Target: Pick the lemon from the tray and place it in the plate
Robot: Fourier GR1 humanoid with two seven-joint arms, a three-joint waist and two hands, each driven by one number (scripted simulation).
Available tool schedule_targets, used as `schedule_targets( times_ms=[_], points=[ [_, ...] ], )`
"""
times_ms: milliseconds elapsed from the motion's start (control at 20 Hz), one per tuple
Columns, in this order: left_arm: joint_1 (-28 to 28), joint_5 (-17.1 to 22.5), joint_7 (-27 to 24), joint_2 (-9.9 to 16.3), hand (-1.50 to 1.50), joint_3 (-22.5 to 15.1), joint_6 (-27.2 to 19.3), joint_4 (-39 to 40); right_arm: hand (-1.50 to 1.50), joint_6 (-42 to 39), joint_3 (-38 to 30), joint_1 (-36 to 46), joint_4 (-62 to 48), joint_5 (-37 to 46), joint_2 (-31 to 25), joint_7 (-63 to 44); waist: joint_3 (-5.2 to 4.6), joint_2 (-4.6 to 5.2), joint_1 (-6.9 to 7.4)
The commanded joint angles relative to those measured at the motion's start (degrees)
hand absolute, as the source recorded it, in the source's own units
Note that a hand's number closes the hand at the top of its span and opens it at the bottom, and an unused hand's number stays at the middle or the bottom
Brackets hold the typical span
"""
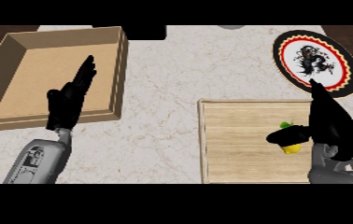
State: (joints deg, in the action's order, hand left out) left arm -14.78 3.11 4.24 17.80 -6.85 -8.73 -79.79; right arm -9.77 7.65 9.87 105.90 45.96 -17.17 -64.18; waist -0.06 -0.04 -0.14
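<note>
A yellow lemon with a green tip lies on the wooden tray at the lower right. My right hand is over it, thumb across its top and fingers along its right side, hiding most of it. The plate, round with a black, red and white pattern, sits at the upper right, just beyond the tray's far edge. My left hand rests open at the left, fingers pointing up.
A shallow cardboard box stands at the upper left, under my left hand. Marble counter lies between the box and the tray. A grey object shows at the top edge.
</note>
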Motion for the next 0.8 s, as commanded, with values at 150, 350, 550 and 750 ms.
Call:
schedule_targets(
  times_ms=[150, 350, 550, 750],
  points=[
    [1.9, -2.2, -3.7, -2.1, 0.0, -0.2, -1.4, 0.8, -1.5, -8.1, -4.1, -0.1, -4.7, -3.4, -0.2, -5.2, 0.02, 0.08, 0.13],
    [0.4, -0.4, 3.8, -0.5, 0.0, 0.7, 0.7, -3.6, -1.5, -6.8, -1.8, -2.6, -7.1, -0.4, 2.3, -4.3, 0.06, -0.06, 0.37],
    [1.1, -2.5, 2.1, -1.3, 0.0, 0.7, 0.7, -2.9, -1.5, -3.2, -3.1, -0.3, -14.7, 1.5, 4.8, -0.4, 0.07, 0.08, 0.43],
    [0.1, -3.1, -1.3, -3.5, 0.0, 1.1, 1.2, 1.7, -1.5, -4.3, -6.4, -2.1, -16.2, 0.6, 2.7, 3.3, 0.06, 0.13, 0.04]
  ],
)
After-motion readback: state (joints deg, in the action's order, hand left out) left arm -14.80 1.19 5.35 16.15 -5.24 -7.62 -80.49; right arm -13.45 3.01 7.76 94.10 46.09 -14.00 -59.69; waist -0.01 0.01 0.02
